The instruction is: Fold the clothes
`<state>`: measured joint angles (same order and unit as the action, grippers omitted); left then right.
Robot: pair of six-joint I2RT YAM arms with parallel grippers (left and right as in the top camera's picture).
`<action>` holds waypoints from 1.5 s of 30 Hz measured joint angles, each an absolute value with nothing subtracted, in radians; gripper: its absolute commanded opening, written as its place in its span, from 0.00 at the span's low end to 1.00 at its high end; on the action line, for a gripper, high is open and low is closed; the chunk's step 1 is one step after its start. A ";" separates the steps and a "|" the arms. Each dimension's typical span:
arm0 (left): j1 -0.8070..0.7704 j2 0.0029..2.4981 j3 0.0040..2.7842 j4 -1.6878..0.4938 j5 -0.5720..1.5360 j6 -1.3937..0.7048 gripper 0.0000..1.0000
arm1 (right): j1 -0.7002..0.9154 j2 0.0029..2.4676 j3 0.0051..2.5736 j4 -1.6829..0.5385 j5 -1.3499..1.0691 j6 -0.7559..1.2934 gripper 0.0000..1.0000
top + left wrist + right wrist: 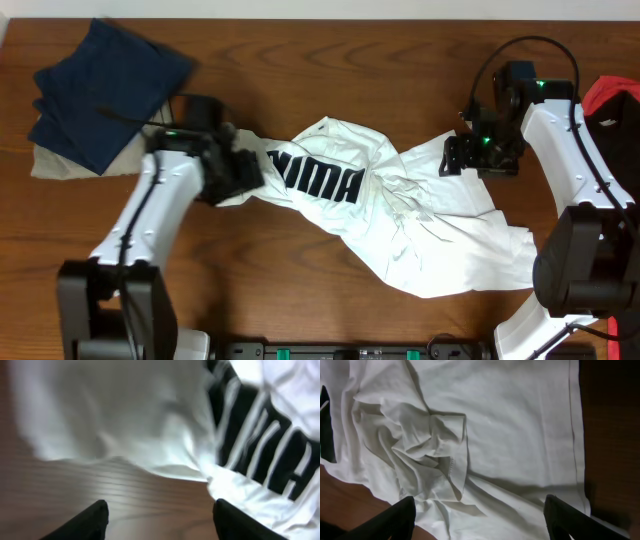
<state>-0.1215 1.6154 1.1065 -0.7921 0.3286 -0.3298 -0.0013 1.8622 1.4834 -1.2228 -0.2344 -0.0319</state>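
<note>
The white T-shirt (400,215) lies crumpled across the middle of the wooden table, its black block lettering (318,180) facing up. My left gripper (238,172) is at the shirt's left end, open and empty; its wrist view shows bare wood between the fingers (160,520) and the shirt's edge (150,420) just ahead. My right gripper (462,155) hovers at the shirt's upper right part, open and empty; its wrist view shows rumpled white cloth (495,435) under the spread fingers (480,520).
A navy blue folded garment (105,85) lies on a beige folded garment (55,160) at the back left corner. A red and black object (615,100) sits at the right edge. Wooden table (300,290) shows around the shirt.
</note>
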 measured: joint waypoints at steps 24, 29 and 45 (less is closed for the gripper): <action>-0.625 1.846 1.073 -0.214 0.507 -0.395 0.76 | -0.001 1.862 1.482 -1.337 -0.141 0.029 0.87; -0.669 1.850 1.074 -0.156 0.574 -0.422 0.76 | -0.001 1.862 1.482 -1.330 -0.080 0.056 0.88; -0.775 1.850 1.074 -0.130 0.621 -0.407 0.65 | -0.064 1.862 1.482 -1.328 0.060 0.147 0.90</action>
<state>-0.7753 1.8496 1.0737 -0.1303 0.6212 -0.4068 -0.0643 1.8622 1.4818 -1.3285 0.0605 0.1467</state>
